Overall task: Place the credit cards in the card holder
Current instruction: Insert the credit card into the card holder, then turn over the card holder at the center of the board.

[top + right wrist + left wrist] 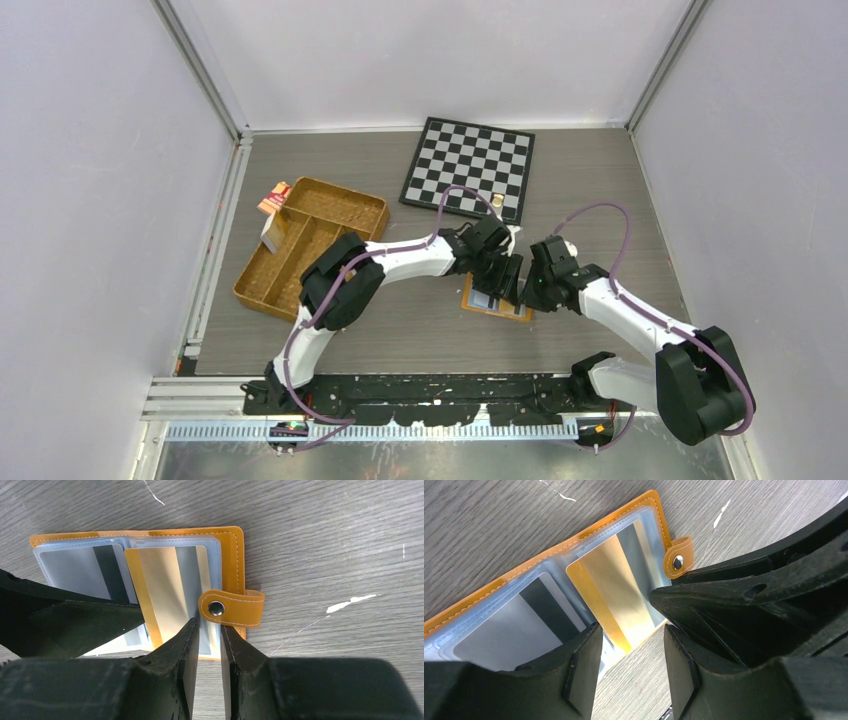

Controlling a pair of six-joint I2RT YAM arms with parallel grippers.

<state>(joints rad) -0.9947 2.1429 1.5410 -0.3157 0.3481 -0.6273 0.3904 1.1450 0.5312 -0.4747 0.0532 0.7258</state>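
Observation:
The orange card holder [497, 312] [651, 502] [232, 555] lies open on the table, its snap tab [230, 608] sticking out to the side. A silver-grey dark-striped credit card [509, 635] [75, 567] sits in one clear sleeve. A gold card with a silver band [614, 590] [160, 585] sits skewed in the other sleeve, its inner long edge sticking out. My left gripper [505, 278] [630, 640] is open, just off the gold card's near corner, with bare table between its fingers. My right gripper [528, 290] [209, 632] hovers at the holder's near edge under the tab, open by a narrow gap.
A chessboard [470, 165] lies at the back with a small piece [497, 200] on its near edge. A brown woven divided tray [310, 245] stands at the left, with a red-and-tan packet [273, 197] beside it. The two grippers sit close together over the holder.

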